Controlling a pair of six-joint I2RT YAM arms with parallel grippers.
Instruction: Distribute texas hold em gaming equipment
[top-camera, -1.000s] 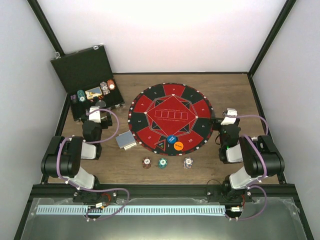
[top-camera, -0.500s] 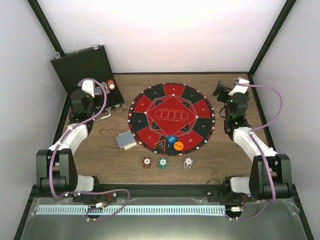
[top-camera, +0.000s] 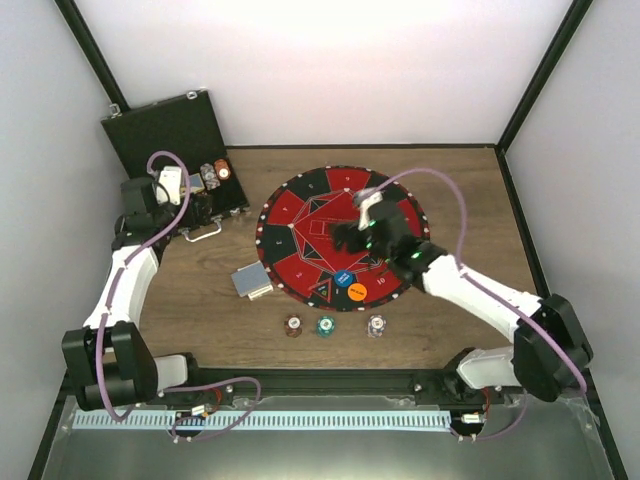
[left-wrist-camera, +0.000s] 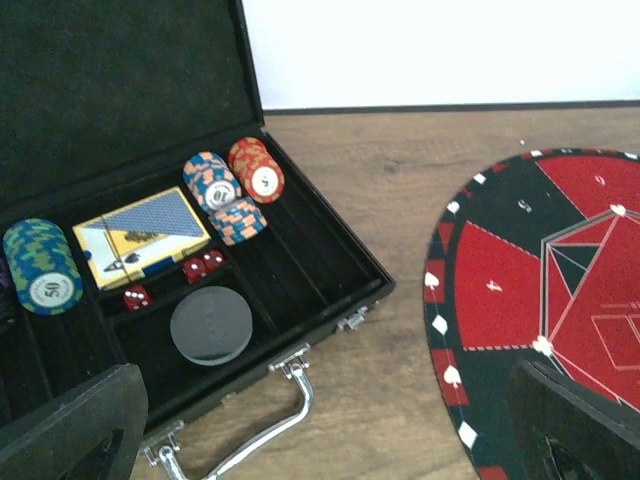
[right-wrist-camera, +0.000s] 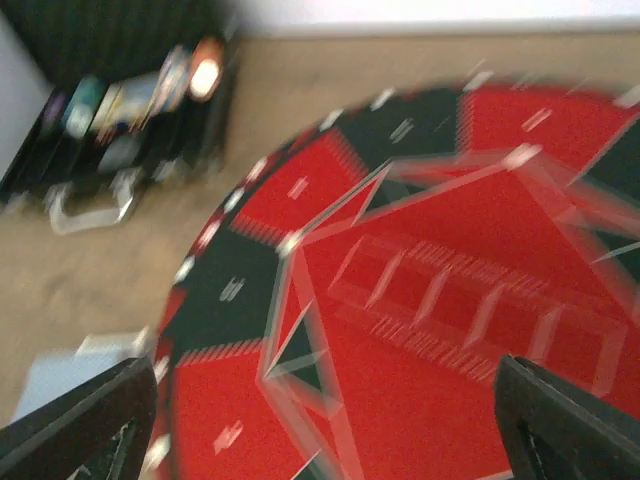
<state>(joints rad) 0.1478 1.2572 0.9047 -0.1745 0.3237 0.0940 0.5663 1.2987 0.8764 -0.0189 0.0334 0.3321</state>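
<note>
Poker kit part-dealt; L hand (top-camera: 197, 209) & R hand (top-camera: 352, 238) both spread wide, empty.
Brown striped round chip (top-camera: 292, 325), teal chip (top-camera: 325, 325), white chip (top-camera: 376, 324) on wooden desk (top-camera: 480, 180) at 6 o'clock of round red-black mat (top-camera: 300, 210); chip stacks (left-wrist-camera: 235, 185) yet undealt in black hinged case (top-camera: 160, 135), 10 o'clock.

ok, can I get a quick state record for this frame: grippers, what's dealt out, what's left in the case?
left gripper: open, at the open case
right gripper: open, over the mat
near row on table: brown chip, teal chip, white chip
card deck: on table, beside mat's left edge
mat's near rim: blue marker, orange disc
in case: chip stacks, card box, red dice, grey disc
</note>
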